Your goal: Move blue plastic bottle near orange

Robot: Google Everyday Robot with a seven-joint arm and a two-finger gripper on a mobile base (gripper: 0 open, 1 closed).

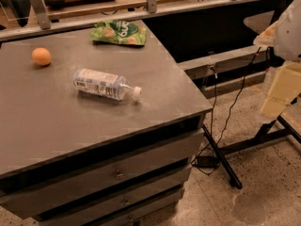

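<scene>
The blue plastic bottle (pixel 104 84) lies on its side near the middle of the grey cabinet top (pixel 56 121), with its white cap pointing right. The orange (pixel 41 56) sits at the far left of the top, apart from the bottle, up and to its left. My gripper (pixel 277 95) shows as a pale cream part at the right edge of the view. It hangs over the floor, well to the right of the cabinet and far from the bottle. It holds nothing that I can see.
A green snack bag (pixel 119 33) lies at the back of the top. A metal rail (pixel 150 6) runs behind it. The cabinet has drawers (pixel 117 173) in front. Black cables (pixel 221 126) and a stand leg (pixel 221 161) lie on the floor at right.
</scene>
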